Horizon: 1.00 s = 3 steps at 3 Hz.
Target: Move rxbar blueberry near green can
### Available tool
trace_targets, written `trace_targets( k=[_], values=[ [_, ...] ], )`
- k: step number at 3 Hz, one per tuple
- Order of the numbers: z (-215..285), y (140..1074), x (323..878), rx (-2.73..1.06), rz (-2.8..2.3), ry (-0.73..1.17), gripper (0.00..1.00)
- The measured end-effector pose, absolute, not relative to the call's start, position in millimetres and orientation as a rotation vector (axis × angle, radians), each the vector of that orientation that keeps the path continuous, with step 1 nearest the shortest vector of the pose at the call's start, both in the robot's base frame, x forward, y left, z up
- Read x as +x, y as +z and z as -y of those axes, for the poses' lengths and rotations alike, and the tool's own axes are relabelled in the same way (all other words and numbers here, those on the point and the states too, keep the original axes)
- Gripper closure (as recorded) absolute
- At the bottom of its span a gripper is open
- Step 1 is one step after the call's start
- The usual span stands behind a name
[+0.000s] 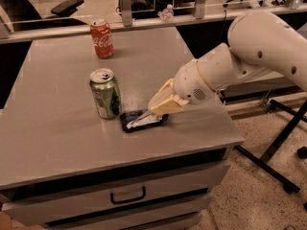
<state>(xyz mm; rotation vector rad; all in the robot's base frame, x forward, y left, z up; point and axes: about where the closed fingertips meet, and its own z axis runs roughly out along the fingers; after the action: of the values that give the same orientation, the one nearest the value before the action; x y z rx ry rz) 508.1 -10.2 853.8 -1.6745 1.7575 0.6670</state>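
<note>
The rxbar blueberry, a dark blue wrapper with a white patch, lies flat on the grey table. It sits just right of the base of the green can, which stands upright with a silver top. A small gap or light contact separates them; I cannot tell which. My gripper, cream-coloured on a white arm, reaches in from the right. It angles down onto the right half of the bar and touches its white patch.
A red Coca-Cola can stands upright at the back of the table. The table's front edge is just below the bar, above a drawer handle. Black stand legs cross the floor on the right.
</note>
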Motion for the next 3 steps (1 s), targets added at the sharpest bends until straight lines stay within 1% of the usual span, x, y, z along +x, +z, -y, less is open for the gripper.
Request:
trace_targets(
  k=[2, 3],
  values=[
    [-27, 851, 506, -1.739, -1.692, 0.722, 0.56],
    [-23, 851, 513, -1.703, -1.716, 0.696, 0.25]
  ],
)
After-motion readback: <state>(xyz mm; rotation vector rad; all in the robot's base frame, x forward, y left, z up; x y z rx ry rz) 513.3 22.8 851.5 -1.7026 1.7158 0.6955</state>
